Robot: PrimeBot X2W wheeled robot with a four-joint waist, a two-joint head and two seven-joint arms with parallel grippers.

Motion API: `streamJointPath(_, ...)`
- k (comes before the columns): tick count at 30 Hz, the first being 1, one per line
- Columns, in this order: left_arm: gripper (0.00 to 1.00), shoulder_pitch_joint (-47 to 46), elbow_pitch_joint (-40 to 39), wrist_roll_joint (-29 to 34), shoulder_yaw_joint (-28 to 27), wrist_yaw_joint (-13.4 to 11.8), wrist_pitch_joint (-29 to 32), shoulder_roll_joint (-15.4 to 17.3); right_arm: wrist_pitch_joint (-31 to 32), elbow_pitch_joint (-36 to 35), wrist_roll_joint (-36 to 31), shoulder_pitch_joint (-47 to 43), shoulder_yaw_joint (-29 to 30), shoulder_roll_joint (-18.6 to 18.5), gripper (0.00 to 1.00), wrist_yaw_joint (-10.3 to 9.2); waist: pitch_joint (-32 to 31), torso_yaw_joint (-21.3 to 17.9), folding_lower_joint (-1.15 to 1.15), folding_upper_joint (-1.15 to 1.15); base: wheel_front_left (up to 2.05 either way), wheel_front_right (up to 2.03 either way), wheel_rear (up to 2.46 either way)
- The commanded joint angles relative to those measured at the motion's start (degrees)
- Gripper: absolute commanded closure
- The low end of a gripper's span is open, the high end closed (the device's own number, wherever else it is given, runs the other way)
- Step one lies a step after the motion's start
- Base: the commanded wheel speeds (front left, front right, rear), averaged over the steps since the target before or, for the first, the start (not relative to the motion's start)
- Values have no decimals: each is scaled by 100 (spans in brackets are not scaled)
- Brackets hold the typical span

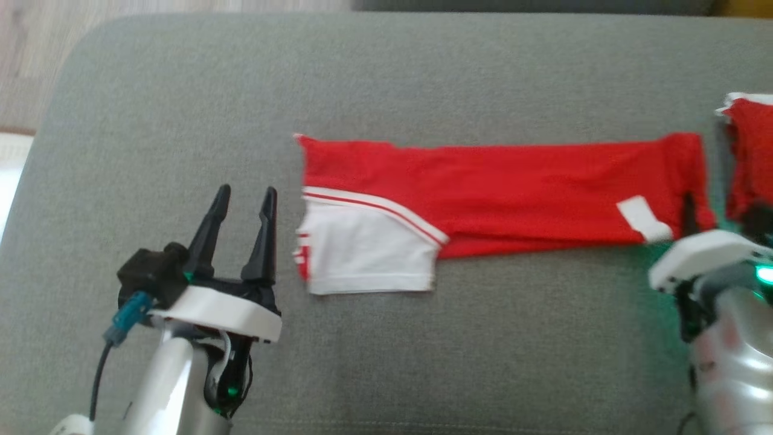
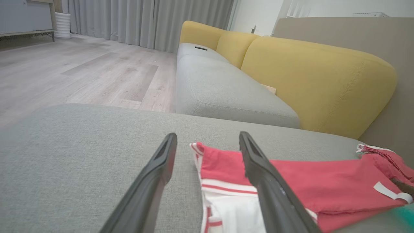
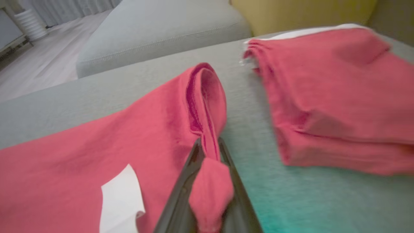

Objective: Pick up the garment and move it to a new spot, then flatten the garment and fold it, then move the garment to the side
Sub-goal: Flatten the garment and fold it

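Garment [image 1: 513, 193], one long red strip with a white end, lies across the middle of the grey cushion [image 1: 181, 90], clear of its near and far edges. Nearest me are two grippers. The left gripper [image 1: 247, 191] hovers just off the strip's white end, jaws apart over bare cushion. The right gripper [image 3: 209, 142] has its jaws clamped on the strip's red end. Just past that, at the cushion's right edge, sits one folded red pile [image 1: 752, 157]. Beyond lies broad bare cushion, then wooden floor [image 1: 36, 48].
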State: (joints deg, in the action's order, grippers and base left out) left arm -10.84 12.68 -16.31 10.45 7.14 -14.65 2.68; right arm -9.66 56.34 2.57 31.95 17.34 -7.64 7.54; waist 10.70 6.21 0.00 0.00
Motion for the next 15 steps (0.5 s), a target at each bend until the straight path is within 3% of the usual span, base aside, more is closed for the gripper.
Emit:
streamJointPath(1,0,-105,-144,-21,-132,35,-35,36,-118,-196,70,-46,-3,-167,100,-5,-113,-77,0,0,0,0,0)
streamJointPath(8,0,33,-55,-42,8,35,-35,60,-251,-516,245,-339,80,-161,100,-5,-353,-130,0,0,0,0,0)
streamJointPath(15,0,112,-53,-57,75,35,-35,105,-174,-1228,549,-299,-508,217,100,-5,-489,20,0,0,0,0,0)
